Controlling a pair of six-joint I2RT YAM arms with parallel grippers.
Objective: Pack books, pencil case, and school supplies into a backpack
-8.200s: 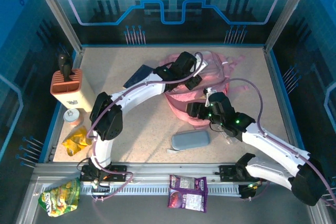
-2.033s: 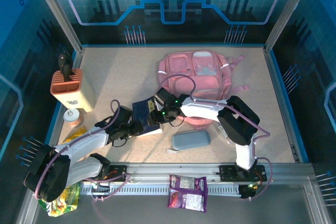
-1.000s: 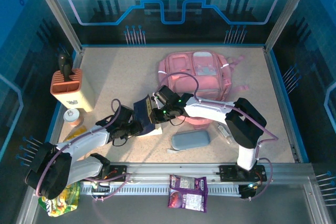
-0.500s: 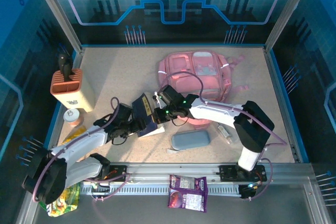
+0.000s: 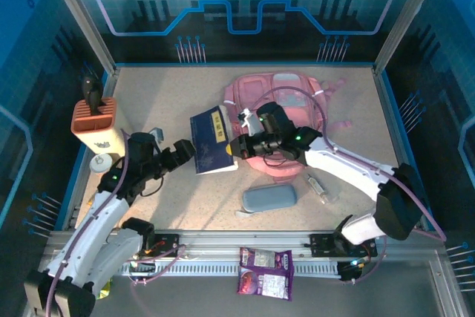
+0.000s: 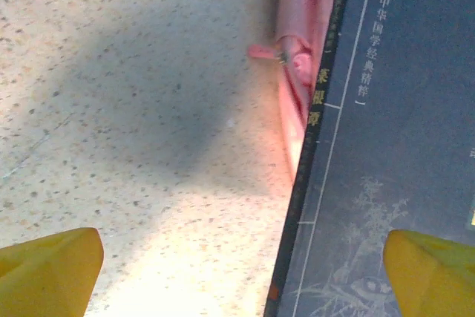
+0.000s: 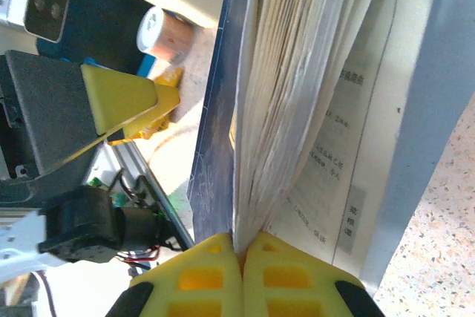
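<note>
The navy book (image 5: 211, 142) with its yellow label is held upright beside the pink backpack (image 5: 291, 106). My right gripper (image 5: 241, 147) is shut on the book's page edge (image 7: 297, 109), its fingertips (image 7: 215, 276) pinching cover and pages. My left gripper (image 5: 182, 152) stands open just left of the book, apart from it; in the left wrist view its fingertips (image 6: 46, 271) flank the book's spine (image 6: 312, 154), with the backpack (image 6: 306, 42) behind. The grey-blue pencil case (image 5: 269, 198) lies in front. The slim clear tube (image 5: 318, 187) lies right of it. The yellow packet is mostly hidden.
The orange-and-cream holder (image 5: 99, 124) stands at the left edge with a small jar (image 5: 99, 162) in front of it. A purple snack packet (image 5: 265, 272) lies on the front rail. Bare tabletop (image 5: 163, 94) stretches left of the backpack.
The right gripper has closed on the navy book. The left gripper has let go of the book and drawn back to the left.
</note>
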